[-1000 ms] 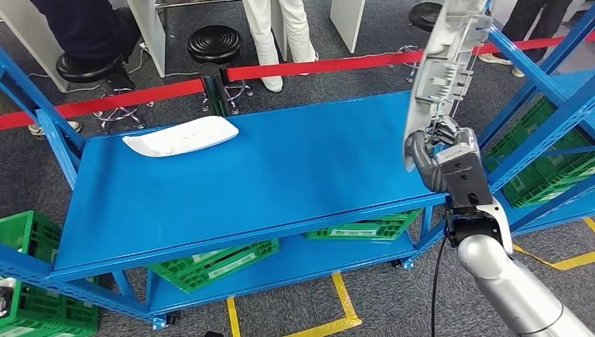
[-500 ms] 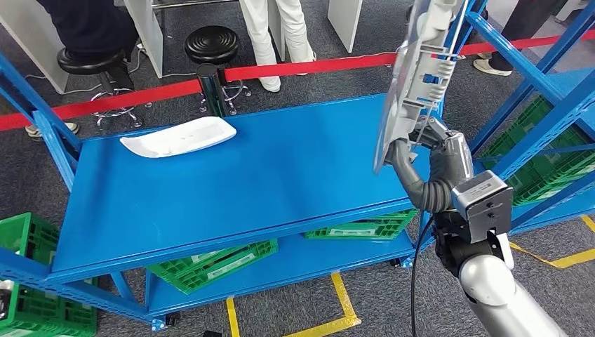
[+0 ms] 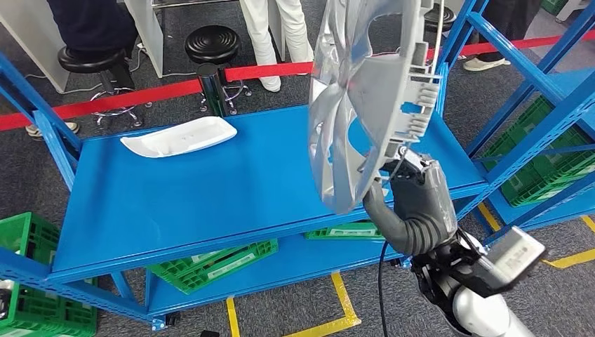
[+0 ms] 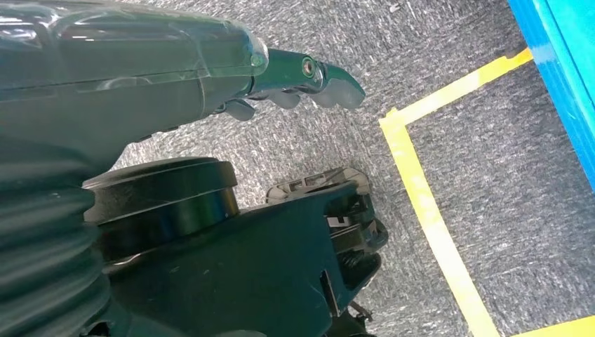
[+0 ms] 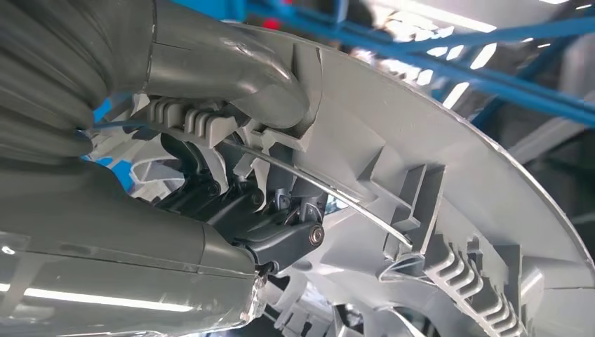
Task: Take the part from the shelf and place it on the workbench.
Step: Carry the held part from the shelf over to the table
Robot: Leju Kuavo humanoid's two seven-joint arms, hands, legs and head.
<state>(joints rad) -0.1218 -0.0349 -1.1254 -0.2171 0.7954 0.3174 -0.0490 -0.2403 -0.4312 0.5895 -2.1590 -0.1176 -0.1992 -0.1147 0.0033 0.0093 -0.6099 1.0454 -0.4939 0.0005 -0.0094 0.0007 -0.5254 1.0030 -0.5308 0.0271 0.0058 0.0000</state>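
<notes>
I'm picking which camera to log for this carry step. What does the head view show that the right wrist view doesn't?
The head view alone shows the blue metal workbench top, the flat white plastic tray lying at its far left, the red barrier tape behind, and the green plastic crates on the lower shelf.

The right wrist view alone shows the thick grey thumb pressed over the rim's ribbed clips.

Both show the right hand gripping the round silver-grey plastic wheel cover by its rim, held upright above the workbench.
</notes>
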